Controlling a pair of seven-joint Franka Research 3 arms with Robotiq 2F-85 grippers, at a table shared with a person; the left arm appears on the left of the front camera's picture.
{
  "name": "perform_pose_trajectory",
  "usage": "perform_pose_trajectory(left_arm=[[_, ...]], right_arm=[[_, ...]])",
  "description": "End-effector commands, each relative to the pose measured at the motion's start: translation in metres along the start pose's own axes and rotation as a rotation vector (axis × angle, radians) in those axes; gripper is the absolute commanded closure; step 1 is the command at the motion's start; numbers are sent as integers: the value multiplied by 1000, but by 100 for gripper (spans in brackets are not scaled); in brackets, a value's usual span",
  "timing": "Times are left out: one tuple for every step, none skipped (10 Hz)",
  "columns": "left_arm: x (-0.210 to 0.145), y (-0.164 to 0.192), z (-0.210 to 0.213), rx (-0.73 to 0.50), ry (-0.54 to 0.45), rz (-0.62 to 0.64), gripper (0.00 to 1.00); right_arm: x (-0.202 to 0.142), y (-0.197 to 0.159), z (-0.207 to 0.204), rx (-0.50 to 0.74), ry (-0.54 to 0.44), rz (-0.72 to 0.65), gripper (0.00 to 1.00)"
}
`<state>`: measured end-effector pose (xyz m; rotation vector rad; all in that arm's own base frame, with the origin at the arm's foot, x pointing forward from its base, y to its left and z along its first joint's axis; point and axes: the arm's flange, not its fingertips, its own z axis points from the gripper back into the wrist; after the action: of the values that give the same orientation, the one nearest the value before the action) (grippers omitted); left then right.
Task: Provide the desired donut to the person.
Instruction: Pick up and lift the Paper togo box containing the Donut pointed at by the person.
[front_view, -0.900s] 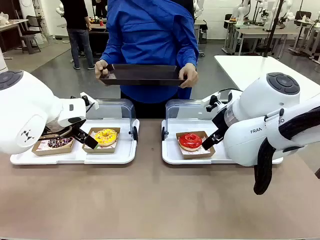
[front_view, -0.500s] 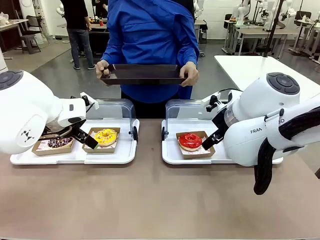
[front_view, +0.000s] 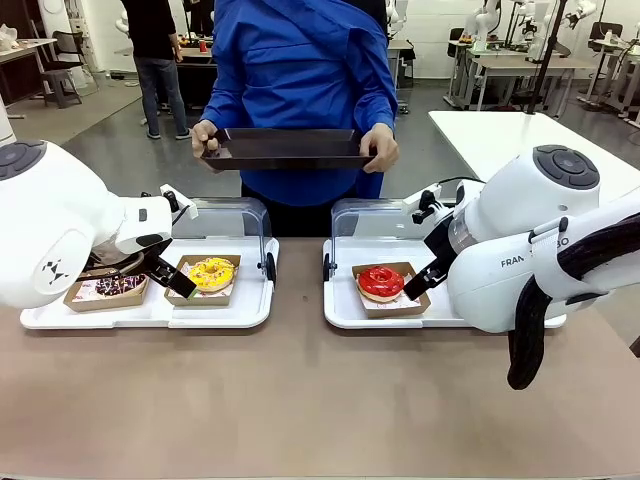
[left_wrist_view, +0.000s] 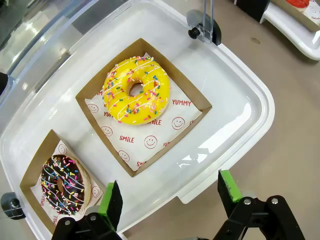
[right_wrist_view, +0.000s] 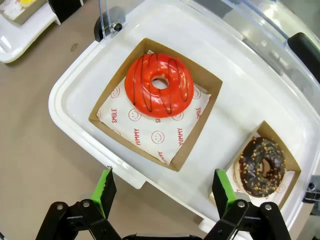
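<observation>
Blue shirt: the person (front_view: 300, 70) stands at the upper centre of my front view, across the table (front_view: 300, 400), holding a dark tray (front_view: 285, 148) level, with hands (front_view: 382, 150) on its two short ends.
Left gripper: my left gripper (left_wrist_view: 170, 192) hangs with its jaws spread wide and gripping nothing, over the near rim of the left white tray (left_wrist_view: 240, 90). In the front view it sits at middle left.
Yellow donut: the yellow donut (left_wrist_view: 136, 90), sprinkled and drizzled white, lies in an open cardboard box (left_wrist_view: 176, 74) on printed paper. It is at upper centre of my left wrist view, apart from the green pads (left_wrist_view: 111, 200).
Chocolate sprinkle donut: the chocolate sprinkle donut (left_wrist_view: 65, 184) lies in a second box at lower left of that view, on the same tray, near one finger but not touching it.
Right gripper: my right gripper (right_wrist_view: 164, 187) is likewise wide apart and holds nothing, above the near edge of the right white tray (right_wrist_view: 75, 100).
Red donut: the red donut (right_wrist_view: 159, 85), striped with dark lines, lies boxed at upper centre of my right wrist view.
Nut-topped chocolate donut: the nut-topped chocolate donut (right_wrist_view: 261, 166) lies boxed at lower right of that view, on the same tray.
Clear lids: the clear lids (front_view: 225, 215) stand raised behind both trays.
Wanted donut: I cannot tell which one the person wants.
</observation>
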<state>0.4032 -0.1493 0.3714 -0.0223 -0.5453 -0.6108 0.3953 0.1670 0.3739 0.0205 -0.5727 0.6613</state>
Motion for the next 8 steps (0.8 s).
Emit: perform_pose_trajectory(left_arm=[[0, 0, 0, 0, -1, 0, 0], [0, 0, 0, 0, -1, 0, 0], [0, 0, 0, 0, -1, 0, 0], [0, 0, 0, 0, -1, 0, 0], [0, 0, 0, 0, -1, 0, 0], [0, 0, 0, 0, -1, 0, 0], [0, 0, 0, 0, 0, 0, 0], [-4, 5, 25, -12, -22, -37, 0]], right_arm=[[0, 0, 0, 0, 0, 0, 0], [0, 0, 0, 0, 0, 0, 0], [0, 0, 0, 0, 0, 0, 0], [0, 0, 0, 0, 0, 0, 0], [0, 0, 0, 0, 0, 0, 0], [0, 0, 0, 0, 0, 0, 0], [0, 0, 0, 0, 0, 0, 0], [0, -14, 27, 46, 3, 29, 0]])
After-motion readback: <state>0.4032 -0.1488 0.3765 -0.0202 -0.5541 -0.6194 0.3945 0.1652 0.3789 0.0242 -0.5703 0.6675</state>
